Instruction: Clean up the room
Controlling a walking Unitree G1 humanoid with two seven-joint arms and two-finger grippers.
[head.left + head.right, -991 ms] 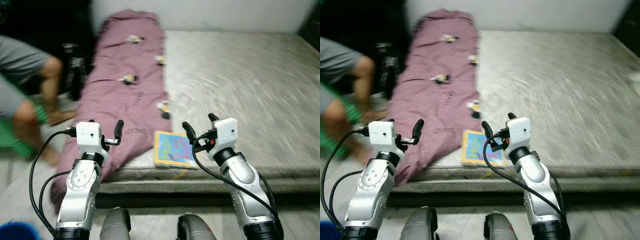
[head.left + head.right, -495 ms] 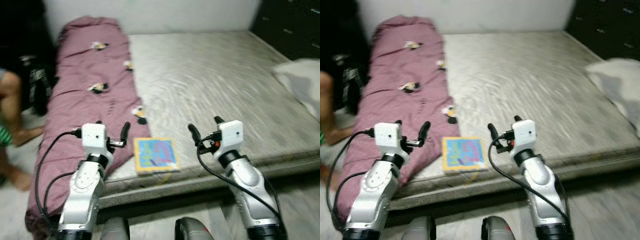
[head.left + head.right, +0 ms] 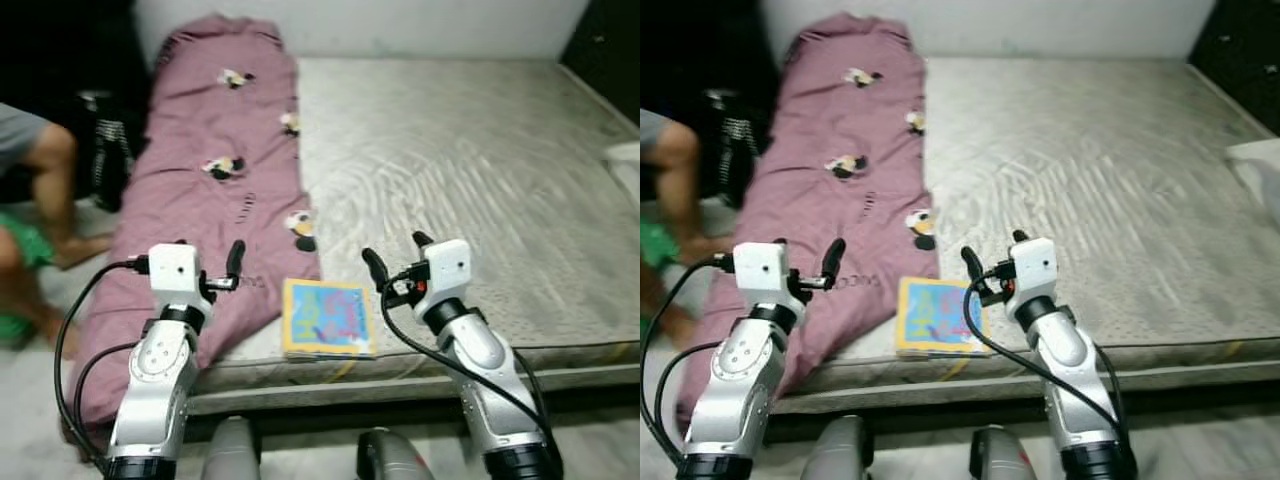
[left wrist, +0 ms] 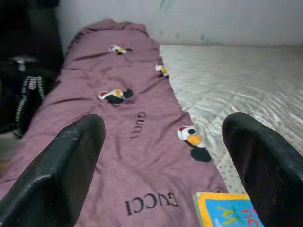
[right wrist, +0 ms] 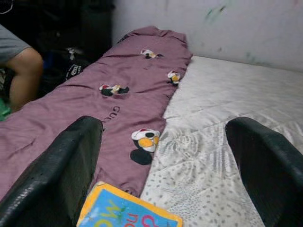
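The view has swung back toward the robot's left since half a second ago, so the person's bare leg shows more fully again beside the mattress and the pale pillow has slid to the right edge. The purple blanket and the colourful book lie where they did, the book flat at the mattress's near edge, just beside the blanket. The left gripper and right gripper are still raised in front of the robot with their fingers spread apart, empty, the book lying between them and lower.
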